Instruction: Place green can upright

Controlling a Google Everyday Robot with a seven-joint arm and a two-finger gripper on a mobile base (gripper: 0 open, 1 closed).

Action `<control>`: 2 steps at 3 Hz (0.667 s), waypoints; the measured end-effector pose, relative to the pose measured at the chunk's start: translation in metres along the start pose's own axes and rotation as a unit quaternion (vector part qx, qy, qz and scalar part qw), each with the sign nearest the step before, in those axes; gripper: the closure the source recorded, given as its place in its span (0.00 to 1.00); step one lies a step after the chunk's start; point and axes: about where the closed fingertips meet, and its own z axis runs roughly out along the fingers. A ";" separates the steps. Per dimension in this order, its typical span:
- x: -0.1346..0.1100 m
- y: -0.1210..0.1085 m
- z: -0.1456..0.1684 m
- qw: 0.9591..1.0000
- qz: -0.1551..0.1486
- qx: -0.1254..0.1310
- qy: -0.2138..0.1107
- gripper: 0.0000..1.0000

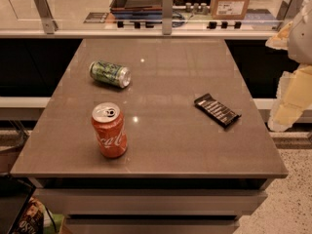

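The green can (110,74) lies on its side at the far left of the brown table (165,145), its silver end facing right. Its body is mottled green and white. My gripper (288,104) hangs off the table's right edge, level with the table's middle, far from the can and touching nothing. The white and cream arm parts reach up along the right border of the camera view.
A red Coca-Cola can (109,130) stands upright at the front left, in front of the green can. A black snack bar (217,109) lies flat at the right. A glass partition (165,9) with shelves and boxes stands behind the table.
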 end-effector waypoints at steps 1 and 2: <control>0.000 0.000 0.000 1.000 0.000 0.000 0.000 0.00; -0.011 -0.007 -0.001 1.000 0.005 0.005 -0.016 0.00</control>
